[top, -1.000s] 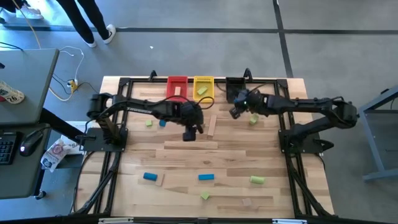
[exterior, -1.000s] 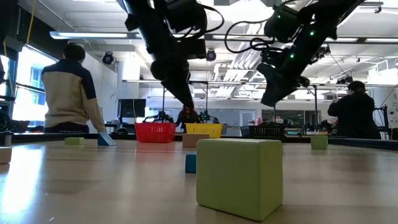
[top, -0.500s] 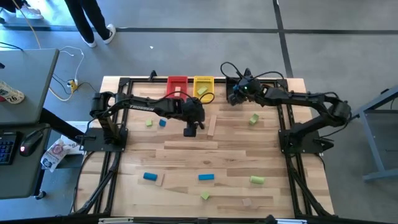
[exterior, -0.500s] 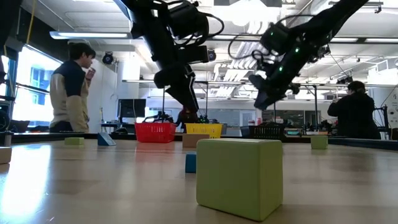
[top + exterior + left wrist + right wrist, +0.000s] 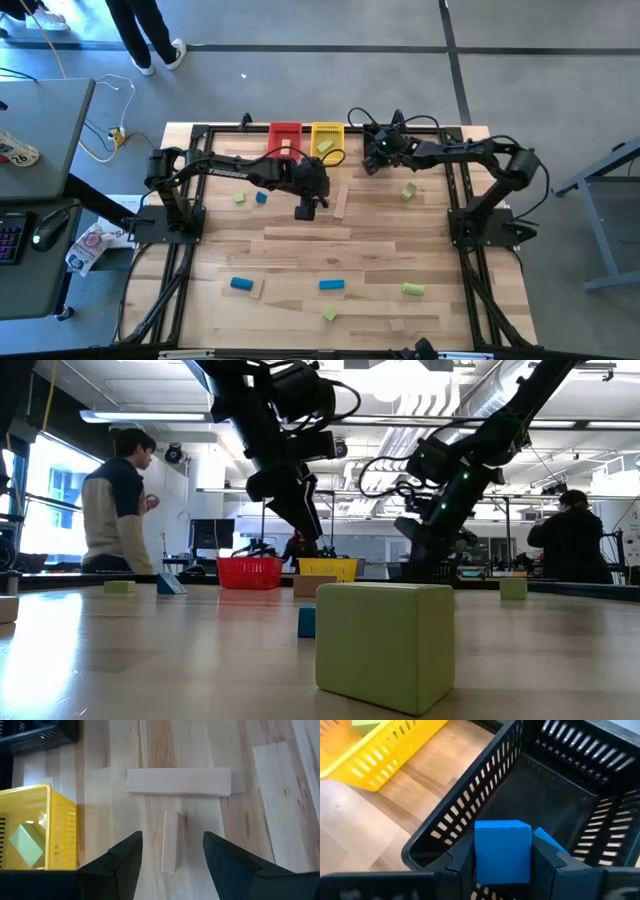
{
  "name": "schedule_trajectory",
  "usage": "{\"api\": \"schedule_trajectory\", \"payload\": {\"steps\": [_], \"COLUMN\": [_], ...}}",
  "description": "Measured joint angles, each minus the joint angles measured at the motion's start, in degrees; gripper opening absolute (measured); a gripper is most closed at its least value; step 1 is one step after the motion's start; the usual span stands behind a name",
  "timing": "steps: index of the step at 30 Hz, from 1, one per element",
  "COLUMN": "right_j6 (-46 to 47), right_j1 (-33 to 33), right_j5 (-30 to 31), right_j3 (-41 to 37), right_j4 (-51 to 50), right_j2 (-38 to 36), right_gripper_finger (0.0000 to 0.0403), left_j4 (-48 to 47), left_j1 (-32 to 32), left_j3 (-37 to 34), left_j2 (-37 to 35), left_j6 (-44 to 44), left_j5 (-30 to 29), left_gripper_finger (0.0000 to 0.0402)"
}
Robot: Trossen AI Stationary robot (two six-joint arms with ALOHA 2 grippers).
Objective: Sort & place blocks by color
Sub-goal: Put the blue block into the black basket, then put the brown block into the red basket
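Observation:
My right gripper [image 5: 369, 164] is shut on a blue block [image 5: 502, 845] and hovers at the near rim of the black bin [image 5: 555, 795], which stands at the table's far edge. My left gripper [image 5: 305, 209] is open above mid-table. Its fingers stand either side of a small pale wood bar [image 5: 170, 842] lying flat, without touching it. A longer wood bar [image 5: 178, 781] lies just beyond. A green block [image 5: 22, 845] rests inside the yellow bin [image 5: 327, 140]. More blue [image 5: 241, 284], green [image 5: 414, 289] and wood [image 5: 398, 323] blocks lie scattered on the table. My right gripper pinches the blue block between its two fingers, on two opposite side faces [image 5: 480, 855]. The block is lifted clear, level with the black bin's near wall. How far back it sits between the fingers does not show.
Red bin [image 5: 285, 140], yellow bin and black bin [image 5: 380, 134] stand in a row at the far edge. A green block [image 5: 408, 190] lies near the right arm; green [image 5: 240, 198] and blue [image 5: 261, 197] blocks lie by the left arm. People stand beyond the table.
My right gripper, still shut on the blue block, has travelled toward the far edge to the black bin and come down lower inside it. The left arm has stayed over the small wood bar.

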Motion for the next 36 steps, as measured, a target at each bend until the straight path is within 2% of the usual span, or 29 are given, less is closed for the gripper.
{"api": "schedule_trajectory", "payload": {"steps": [8,15,24,36], "right_j6": [0.3,-0.1,-0.1,-0.1], "right_j1": [0.1,0.1,0.9,2.5], "right_j5": [0.3,0.2,-3.5,-3.0], "right_j3": [0.0,0.1,0.1,0.1], "right_j4": [2.1,3.2,2.7,1.1], "right_j2": [-0.3,-3.3,-9.7,-12.9], "right_gripper_finger": [0.0182,0.0221,0.0224,0.0224], "left_j4": [-0.4,-0.5,-1.0,-0.2], "left_j1": [0.2,0.5,2.8,2.9], "left_j3": [0.0,0.0,0.0,0.0], "left_j2": [0.0,0.0,1.9,8.4], "left_j6": [0.6,3.0,1.9,1.5], "left_j5": [2.9,3.0,3.3,4.5], "left_gripper_finger": [0.0195,0.0195,0.0195,0.0195]}}
